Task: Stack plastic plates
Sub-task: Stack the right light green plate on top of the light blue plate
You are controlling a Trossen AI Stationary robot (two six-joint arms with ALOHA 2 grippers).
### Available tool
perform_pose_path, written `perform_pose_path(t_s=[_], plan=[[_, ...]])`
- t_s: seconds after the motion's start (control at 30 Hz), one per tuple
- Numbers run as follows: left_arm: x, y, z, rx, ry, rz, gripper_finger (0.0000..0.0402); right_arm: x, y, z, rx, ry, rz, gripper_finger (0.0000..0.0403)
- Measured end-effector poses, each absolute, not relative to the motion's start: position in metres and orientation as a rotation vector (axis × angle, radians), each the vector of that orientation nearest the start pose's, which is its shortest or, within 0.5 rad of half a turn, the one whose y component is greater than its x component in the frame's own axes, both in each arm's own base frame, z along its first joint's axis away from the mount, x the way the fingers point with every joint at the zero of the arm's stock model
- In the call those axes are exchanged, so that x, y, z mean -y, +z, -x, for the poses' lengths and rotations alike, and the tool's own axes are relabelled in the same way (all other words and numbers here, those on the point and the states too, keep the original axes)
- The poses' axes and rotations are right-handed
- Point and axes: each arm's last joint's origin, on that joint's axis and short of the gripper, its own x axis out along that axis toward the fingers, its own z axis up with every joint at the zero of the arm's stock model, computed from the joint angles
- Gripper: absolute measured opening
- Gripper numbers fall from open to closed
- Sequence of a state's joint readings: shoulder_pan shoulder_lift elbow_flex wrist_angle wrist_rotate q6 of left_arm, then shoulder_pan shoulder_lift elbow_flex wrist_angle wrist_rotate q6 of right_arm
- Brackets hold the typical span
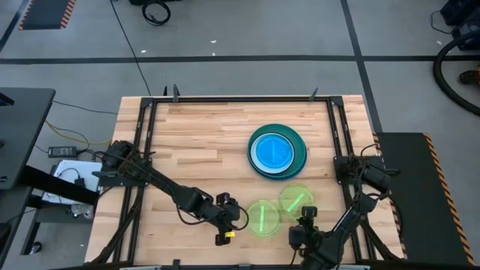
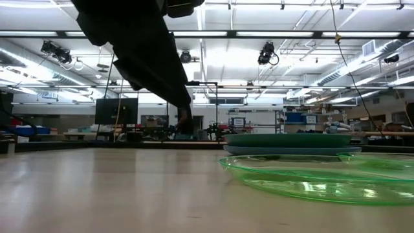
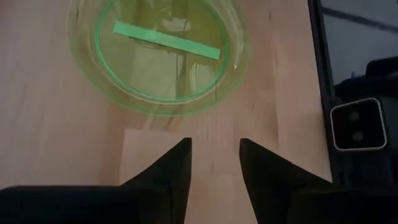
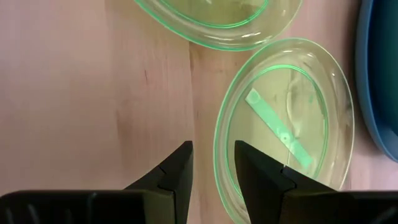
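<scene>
Bright ceiling lights and shelving fill the workshop behind the pale wooden surface (image 1: 202, 142). Down at its near edge, the left tool (image 1: 226, 222) hangs low with its two dark fingers (image 3: 171, 171) spread a little, gripping nothing, just beside a small round translucent neon-green plastic plate (image 1: 263, 217) that lies flat on the wood. The right tool (image 1: 305, 225) sits close by, fingers also slightly parted and empty, right at the rim of a second small translucent neon-green plate (image 1: 295, 199). Each green plate carries a pale green strip across its middle, and their rims nearly touch; I cannot tell whether they overlap. Farther back, toward the right side of the surface, stands a stack: a large round blue plastic plate at the bottom, a large teal plate on it, and translucent cyan plates (image 1: 273, 153) nested on top.
</scene>
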State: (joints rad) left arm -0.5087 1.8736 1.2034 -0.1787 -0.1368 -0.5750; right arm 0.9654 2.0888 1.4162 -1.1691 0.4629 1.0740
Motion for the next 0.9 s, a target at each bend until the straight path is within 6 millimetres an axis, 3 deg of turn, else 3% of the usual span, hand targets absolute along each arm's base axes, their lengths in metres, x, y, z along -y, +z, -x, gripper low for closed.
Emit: perform_pose_path(t_s=[0.23,0.57,0.9], plan=[[0.188,0.179,-0.345,-0.874,-0.061,0.373,0.0142,-0.285,0.116,-0.211,-1.292,-0.433,0.395,0.0128],[0.192,0.189,-0.354,-0.729,-0.084,0.425,0.0142,-0.283,0.112,-0.209,-1.289,-0.450,0.415,0.0125],[0.194,0.197,-0.359,-0.642,-0.128,0.442,0.0142,-0.280,0.104,-0.203,-1.283,-0.454,0.394,0.0068]])
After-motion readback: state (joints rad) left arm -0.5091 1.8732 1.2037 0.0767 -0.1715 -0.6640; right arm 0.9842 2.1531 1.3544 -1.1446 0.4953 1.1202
